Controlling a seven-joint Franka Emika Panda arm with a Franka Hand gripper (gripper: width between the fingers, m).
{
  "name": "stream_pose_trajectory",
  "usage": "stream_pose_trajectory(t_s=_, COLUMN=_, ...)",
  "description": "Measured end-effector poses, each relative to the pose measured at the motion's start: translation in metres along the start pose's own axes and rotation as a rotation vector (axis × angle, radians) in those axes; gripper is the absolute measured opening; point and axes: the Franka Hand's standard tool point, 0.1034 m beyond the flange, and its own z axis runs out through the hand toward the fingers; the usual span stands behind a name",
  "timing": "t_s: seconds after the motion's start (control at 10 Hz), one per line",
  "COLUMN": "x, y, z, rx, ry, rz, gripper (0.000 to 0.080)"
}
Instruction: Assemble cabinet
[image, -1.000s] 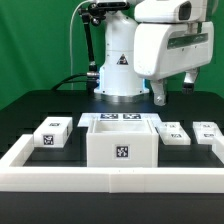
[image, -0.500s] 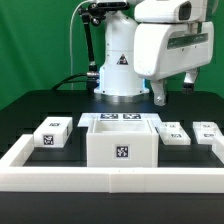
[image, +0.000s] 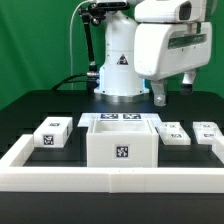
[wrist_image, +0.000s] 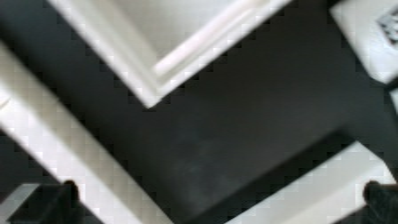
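Sitting mid black table (image: 30, 110) in the exterior view, the cabinet (image: 121, 143) is resting between small tagged blocks (image: 50, 133) with the gripper (image: 175, 90) hanging high toward that view's right, while the wrist view is showing its fingers (wrist_image: 59, 200) spread apart, gripping nothing.

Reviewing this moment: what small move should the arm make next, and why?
Probably turn the end effector and move it left at the same height, toward the large white plastic cabinet box with tag markers. It hangs high above the black table, jaws open and empty in the wrist view, and nothing is being touched, so an approach must precede any grasp.
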Motion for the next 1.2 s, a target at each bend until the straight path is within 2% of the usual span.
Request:
stream_pose_trajectory(t_s=0.1, x=-0.006, y=-0.001, z=0.000, rx=-0.015, ry=0.001, rz=-0.027, gripper=0.0798)
stream_pose_trajectory(t_s=0.2, x=-0.011, y=0.000, z=0.002, rx=-0.013, ry=-0.002, rz=-0.045, gripper=0.0798)
stream_pose_trajectory(t_s=0.6, x=-0.012, y=-0.001, z=0.003, rx=-0.013, ry=-0.003, rz=-0.066, gripper=0.0798)
stream_pose_trajectory(t_s=0.7, x=-0.018, y=-0.001, z=0.006, rx=-0.032, ry=0.006, rz=-0.191, gripper=0.0798)
stream_pose_trajectory(t_s=0.8, x=-0.022, y=-0.004, z=0.008, rx=-0.032, ry=-0.006, rz=-0.278, gripper=0.0798)
stream_pose_trajectory(t_s=0.9, x=-0.026, y=-0.004, z=0.005, rx=-0.042, ry=-0.033, rz=-0.450, gripper=0.0798)
stream_pose_trajectory(t_s=1.2, x=-0.027, y=-0.004, z=0.006, rx=-0.040, ry=-0.033, rz=-0.440, gripper=0.0798)
